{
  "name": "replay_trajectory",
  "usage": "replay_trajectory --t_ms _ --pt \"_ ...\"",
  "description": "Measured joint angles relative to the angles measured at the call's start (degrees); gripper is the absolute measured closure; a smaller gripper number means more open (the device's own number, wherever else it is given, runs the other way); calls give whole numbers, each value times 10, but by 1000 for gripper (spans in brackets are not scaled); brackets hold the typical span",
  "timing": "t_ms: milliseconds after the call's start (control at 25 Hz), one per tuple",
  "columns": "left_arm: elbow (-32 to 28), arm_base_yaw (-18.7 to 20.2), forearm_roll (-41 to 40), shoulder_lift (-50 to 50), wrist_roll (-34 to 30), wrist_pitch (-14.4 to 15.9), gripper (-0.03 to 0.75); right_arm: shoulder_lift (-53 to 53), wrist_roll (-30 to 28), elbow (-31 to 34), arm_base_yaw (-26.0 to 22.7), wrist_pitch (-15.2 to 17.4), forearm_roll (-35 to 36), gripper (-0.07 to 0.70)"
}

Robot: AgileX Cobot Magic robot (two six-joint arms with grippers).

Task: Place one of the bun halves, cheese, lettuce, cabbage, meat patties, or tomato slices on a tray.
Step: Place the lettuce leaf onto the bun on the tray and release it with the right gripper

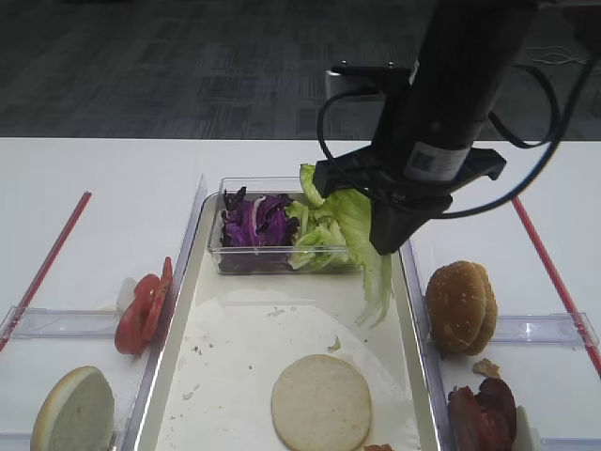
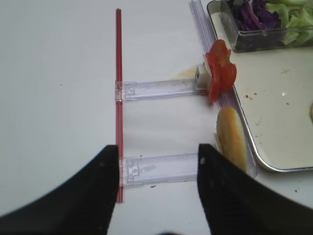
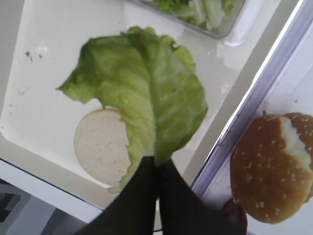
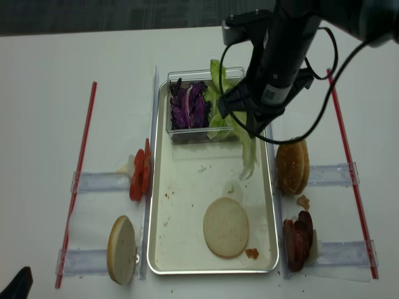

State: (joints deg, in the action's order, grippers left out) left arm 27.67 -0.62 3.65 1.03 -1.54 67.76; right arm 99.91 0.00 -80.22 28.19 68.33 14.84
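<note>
My right gripper (image 3: 159,164) is shut on the stem end of the lettuce (image 3: 146,93), a long ruffled green leaf. The leaf (image 1: 373,258) hangs from the gripper (image 1: 387,246) over the right side of the tray (image 1: 235,348), just in front of the clear tub. A pale bun half (image 1: 321,402) lies cut face up on the tray, below and left of the leaf tip. My left gripper (image 2: 159,156) stands open over the bare table left of the tray, holding nothing.
The clear tub (image 1: 235,258) at the tray's far end holds purple cabbage (image 1: 255,221) and more green leaves. Tomato slices (image 1: 143,305) and a bun half (image 1: 75,411) sit left of the tray. A sesame bun (image 1: 460,305) and meat patties (image 1: 484,413) sit right of it.
</note>
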Motion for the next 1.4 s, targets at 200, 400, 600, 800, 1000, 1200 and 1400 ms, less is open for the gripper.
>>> replay_trajectory --t_ms 200,400,600,800,1000,1200,1400 --pt "0 0 0 0 0 0 367 -54 -5 84 0 -27 10 595" --pt "0 0 0 0 0 0 367 -99 -15 162 0 -59 27 595" --pt "0 0 0 0 0 0 367 -127 -21 209 0 -74 33 595" --pt "0 0 0 0 0 0 367 -129 -23 217 0 -84 36 595" --pt "0 0 0 0 0 0 367 -129 -40 217 0 -92 38 595" --pt "0 0 0 0 0 0 367 -129 -49 217 0 -95 47 595" --pt "0 0 0 0 0 0 367 -122 -56 217 7 -99 46 595"
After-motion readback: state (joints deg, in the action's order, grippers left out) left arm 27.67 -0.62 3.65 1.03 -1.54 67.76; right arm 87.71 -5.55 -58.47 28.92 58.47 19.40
